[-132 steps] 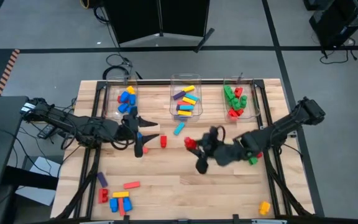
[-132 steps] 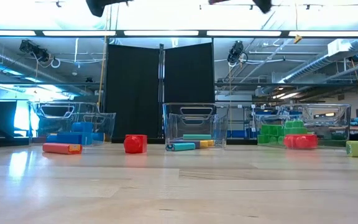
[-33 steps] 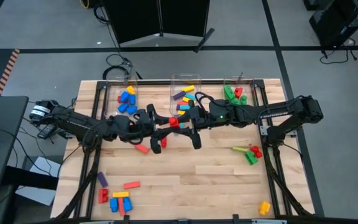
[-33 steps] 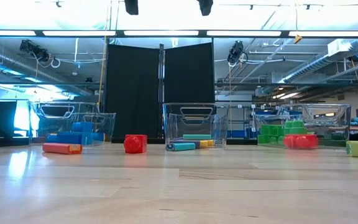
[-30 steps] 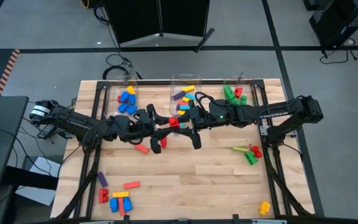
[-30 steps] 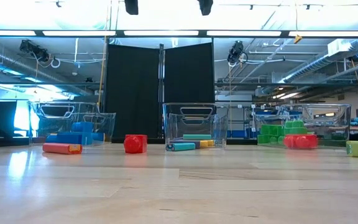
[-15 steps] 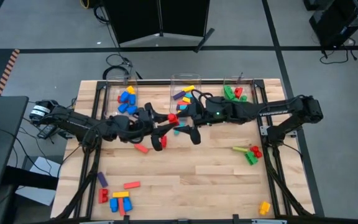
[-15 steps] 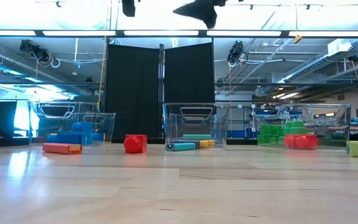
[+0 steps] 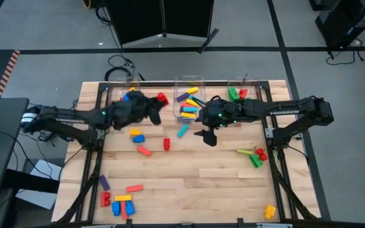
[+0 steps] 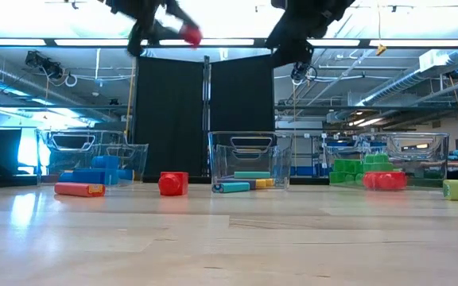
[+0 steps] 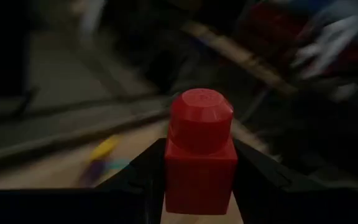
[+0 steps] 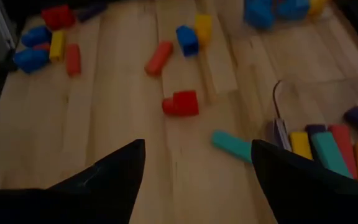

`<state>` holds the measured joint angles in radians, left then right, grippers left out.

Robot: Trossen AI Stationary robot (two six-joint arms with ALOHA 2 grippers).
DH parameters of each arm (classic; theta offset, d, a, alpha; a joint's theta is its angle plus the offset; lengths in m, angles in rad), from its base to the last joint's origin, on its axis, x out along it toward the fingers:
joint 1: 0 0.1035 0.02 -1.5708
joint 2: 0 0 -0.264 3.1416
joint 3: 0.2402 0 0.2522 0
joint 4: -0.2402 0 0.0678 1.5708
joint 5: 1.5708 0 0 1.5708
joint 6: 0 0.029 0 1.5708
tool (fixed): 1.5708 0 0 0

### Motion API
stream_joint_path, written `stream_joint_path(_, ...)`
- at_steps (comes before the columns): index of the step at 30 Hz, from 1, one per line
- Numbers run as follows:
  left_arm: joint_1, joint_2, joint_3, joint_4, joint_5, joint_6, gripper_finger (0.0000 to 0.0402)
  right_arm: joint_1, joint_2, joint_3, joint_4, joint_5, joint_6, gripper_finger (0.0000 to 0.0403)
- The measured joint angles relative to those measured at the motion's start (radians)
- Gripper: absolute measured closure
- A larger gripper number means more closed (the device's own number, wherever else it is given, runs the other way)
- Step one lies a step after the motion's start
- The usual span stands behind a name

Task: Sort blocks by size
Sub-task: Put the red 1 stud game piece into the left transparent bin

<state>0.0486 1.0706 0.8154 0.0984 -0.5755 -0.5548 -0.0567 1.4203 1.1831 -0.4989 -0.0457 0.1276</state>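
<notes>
The left end effector [image 9: 158,101] is clamped on a small red block [image 9: 162,98], which stands upright between its two dark fingers in the left wrist view [image 11: 199,158]; it hangs above the table [image 9: 220,183] between the left clear bin [image 9: 118,101] and the middle clear bin [image 9: 189,82], just beside the middle bin's left wall. In the low view the same red block [image 10: 190,35] shows high above the table, left of the middle bin [image 10: 249,159]. The right end effector [image 9: 204,134] hovers just in front of the middle bin with its fingers spread apart and nothing between them. On the table in front of the middle bin lie a cyan long block [image 9: 182,131], a short red block [image 9: 166,144] and a red long block [image 9: 144,150], and in front of the left bin a blue block and a yellow block [image 9: 137,137] side by side. Farther from the middle bin, a mixed cluster of blocks [image 9: 120,201] sits near the table's front left corner, green and red blocks [image 9: 254,156] lie near the right edge, and a yellow block [image 9: 270,211] sits at the front right corner.
</notes>
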Motion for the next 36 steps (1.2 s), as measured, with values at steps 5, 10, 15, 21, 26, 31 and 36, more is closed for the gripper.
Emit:
stream_joint_path(5, 0.169, -0.098, 0.000, -0.364, 0.098, -0.168, 0.0245, 0.003, 0.000, -0.001, -0.033, 0.000, 0.000, 0.0098)
stream_joint_path(10, 0.332, -0.160, 0.000, -0.669, 0.195, -0.254, 0.0245, 0.003, 0.000, -0.001, -0.035, 0.000, 0.000, 0.0097)
stream_joint_path(15, 0.483, -0.149, 0.000, -0.852, 0.298, -0.207, 0.0245, 0.001, 0.001, -0.001, -0.029, 0.001, 0.015, 0.0100)
stream_joint_path(21, 0.644, -0.069, 0.000, -0.926, 0.446, -0.046, 0.0245, 0.000, 0.001, -0.001, 0.010, 0.045, 0.041, 0.0097)
stream_joint_path(26, 0.738, 0.034, 0.000, -0.940, 0.544, 0.068, 0.0245, 0.000, 0.001, -0.001, 0.028, 0.125, 0.084, 0.0098)
stream_joint_path(31, 0.773, 0.133, 0.000, -0.940, 0.584, 0.162, 0.0245, 0.000, 0.001, -0.001, 0.034, 0.135, 0.108, 0.0101)
stream_joint_path(36, 0.779, 0.201, 0.000, -0.940, 0.581, 0.242, 0.0244, 0.000, 0.001, -0.001, 0.034, 0.135, 0.141, 0.0098)
